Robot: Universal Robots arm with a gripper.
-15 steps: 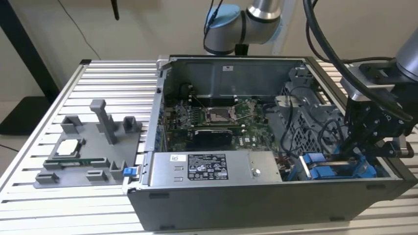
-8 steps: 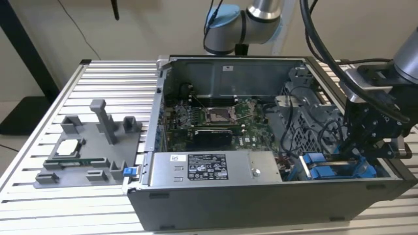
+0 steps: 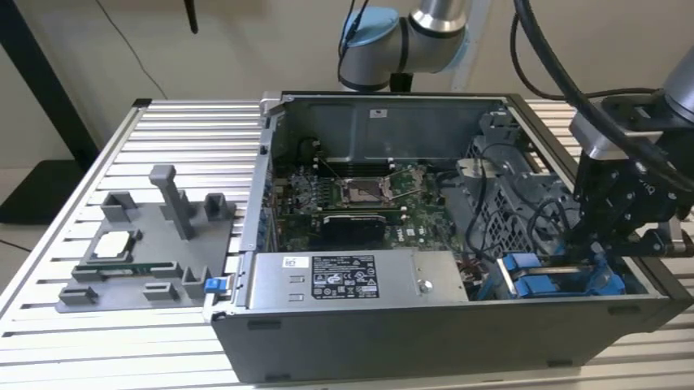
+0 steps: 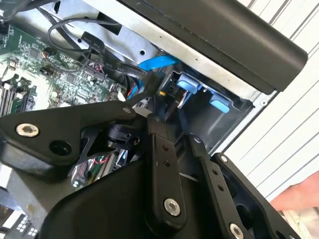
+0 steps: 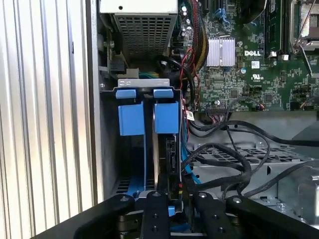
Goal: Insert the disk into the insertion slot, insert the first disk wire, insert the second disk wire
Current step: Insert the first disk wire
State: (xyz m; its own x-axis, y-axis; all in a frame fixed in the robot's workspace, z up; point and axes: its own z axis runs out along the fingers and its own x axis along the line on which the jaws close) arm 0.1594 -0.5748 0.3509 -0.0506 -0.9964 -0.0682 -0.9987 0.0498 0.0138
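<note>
- The open computer case [image 3: 434,333] on the slatted table [image 3: 174,130] holds a motherboard [image 3: 358,199] and a labelled power-supply box [image 3: 347,280]. In its corner at the exterior view's right sits the insertion slot [image 5: 142,82].
- The disk [image 5: 170,154] stands on edge inside the slot, behind one of two blue latch tabs [image 5: 167,117] — only its narrow dark edge shows.
- The bay space between the disk and the case wall is open; black cables [image 5: 224,157] crowd the disk's other side.
- The end effector [image 5: 175,196] hangs right at the disk's edge — I cannot tell whether it grips anything.
</note>
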